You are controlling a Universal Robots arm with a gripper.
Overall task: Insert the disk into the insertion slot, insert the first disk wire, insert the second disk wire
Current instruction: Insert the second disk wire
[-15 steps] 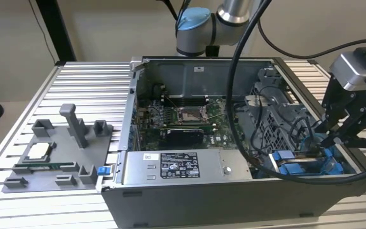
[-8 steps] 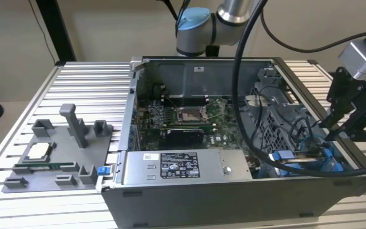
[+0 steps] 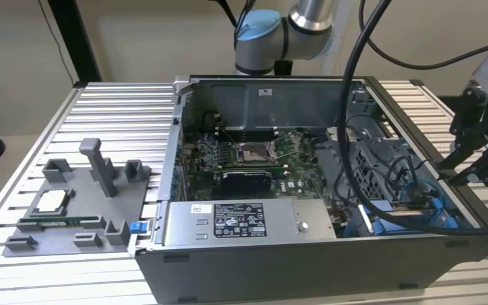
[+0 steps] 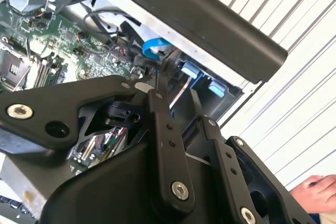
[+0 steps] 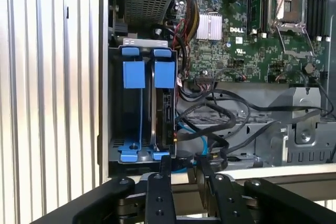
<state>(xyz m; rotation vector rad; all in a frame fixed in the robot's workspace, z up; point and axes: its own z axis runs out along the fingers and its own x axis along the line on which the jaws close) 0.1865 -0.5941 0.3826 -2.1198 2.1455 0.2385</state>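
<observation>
Gripper (image 5: pixel 184 161) fingers parted, holding nothing, close by insertion slot (image 5: pixel 116 114) w/ disk (image 5: pixel 164 109) seated inside, at PC case (image 3: pixel 312 270) edge.

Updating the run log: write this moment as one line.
gripper: close by insertion slot | disk: sitting in slot | blue wire: lying beside disk

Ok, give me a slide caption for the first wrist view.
Gripper near the blue-tabbed insertion slot, the disk seated inside, black cables loose beside it.
</observation>
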